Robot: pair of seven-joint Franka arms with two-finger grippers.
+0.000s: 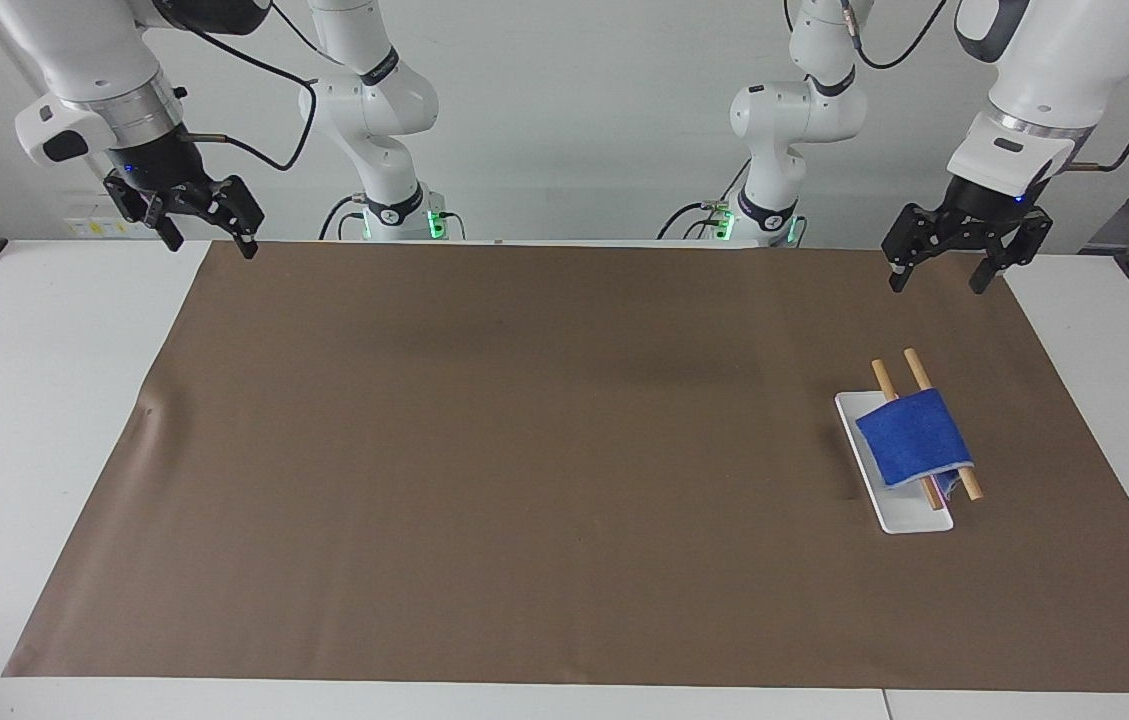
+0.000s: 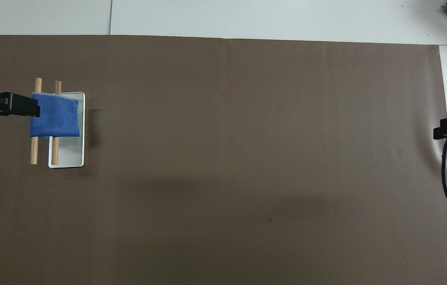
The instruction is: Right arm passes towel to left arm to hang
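You are looking at the towel (image 1: 914,437), soft, light and limp, draping over the rack bars (image 1: 892,378), best pinched at an overhanging edge, while both the left pincer (image 1: 954,260) and the right pincer (image 1: 194,222) are hanging spread and empty.

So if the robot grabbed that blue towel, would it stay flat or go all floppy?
Probably floppy: the towel already bends over the two wooden bars and hangs down their sides. It looks thin and light, so it would likely droop from a pincer. Its woven surface should grip rather than slip.
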